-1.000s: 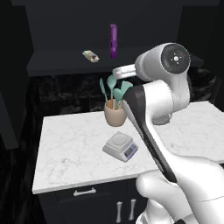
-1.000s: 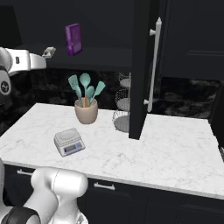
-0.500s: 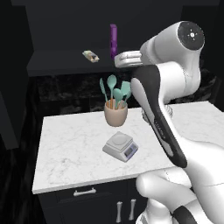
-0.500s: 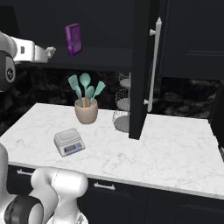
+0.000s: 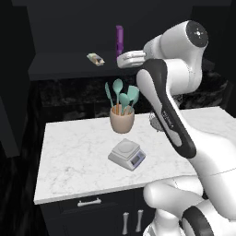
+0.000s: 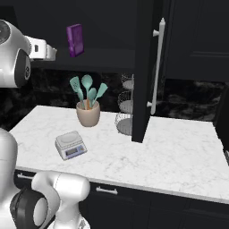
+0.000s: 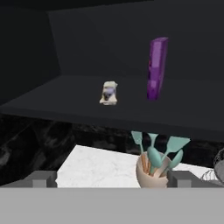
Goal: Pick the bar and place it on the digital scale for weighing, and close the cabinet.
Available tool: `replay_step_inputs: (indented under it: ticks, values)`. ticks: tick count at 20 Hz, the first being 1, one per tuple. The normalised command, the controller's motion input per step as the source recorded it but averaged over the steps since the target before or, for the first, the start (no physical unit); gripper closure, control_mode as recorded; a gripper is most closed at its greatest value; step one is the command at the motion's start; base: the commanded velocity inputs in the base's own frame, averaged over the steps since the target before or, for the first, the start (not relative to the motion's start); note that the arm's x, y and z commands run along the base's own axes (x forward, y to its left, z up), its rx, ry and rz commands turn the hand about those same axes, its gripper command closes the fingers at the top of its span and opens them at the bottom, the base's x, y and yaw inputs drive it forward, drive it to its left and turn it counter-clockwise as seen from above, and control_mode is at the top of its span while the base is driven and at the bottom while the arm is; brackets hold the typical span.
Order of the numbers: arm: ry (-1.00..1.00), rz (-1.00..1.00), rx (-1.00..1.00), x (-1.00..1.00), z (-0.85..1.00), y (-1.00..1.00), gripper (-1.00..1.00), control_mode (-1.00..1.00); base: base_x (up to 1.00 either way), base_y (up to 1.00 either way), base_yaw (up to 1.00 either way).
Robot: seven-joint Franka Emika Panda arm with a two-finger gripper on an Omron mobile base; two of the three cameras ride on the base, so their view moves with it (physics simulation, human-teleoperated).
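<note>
The bar (image 7: pixel 108 93) lies flat on the open cabinet's dark shelf (image 7: pixel 65 100), pale cream with darker marks; it is also seen as the bar (image 5: pixel 96 58), left of a tall purple box (image 5: pixel 119 39). My gripper (image 7: pixel 111 179) is open, its fingertips (image 7: pixel 43 178) wide apart and empty, short of the shelf and pointing at the bar. From the left base view the gripper (image 5: pixel 120 60) hangs at shelf height, just right of the bar. The grey digital scale (image 5: pixel 125 154) sits bare on the marble counter below. The cabinet door (image 6: pixel 142 67) stands open with its grey handle (image 6: pixel 156 67).
A tan cup of teal utensils (image 5: pixel 122 117) stands behind the scale, lower than the gripper and ahead of it. A wire rack (image 6: pixel 125 107) sits beside the open door. The white marble counter (image 6: pixel 179 152) has drawers with silver handles (image 5: pixel 89 202) beneath.
The arm has lifted and its elbow swung up and right. The hand rose to shelf level and now points into the cabinet. The bar and the scale stayed put.
</note>
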Motion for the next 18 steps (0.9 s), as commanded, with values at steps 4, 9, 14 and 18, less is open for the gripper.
replay_step_inputs:
  ticks: [4,9,14,18]
  values:
    - [0.02,0.04,0.00,0.50,-0.02,0.13,-1.00,-1.00,0.00,0.00,0.00]
    - [0.01,0.02,0.00,0.42,0.00,0.05,-1.00,-1.00,0.00,0.00,0.00]
    - [0.00,0.00,0.00,0.32,0.00,0.09,-1.00,-1.00,0.00,0.00,0.00]
    - [0.00,0.00,0.00,0.24,0.00,0.16,-1.00,-1.00,0.00,0.00,0.00]
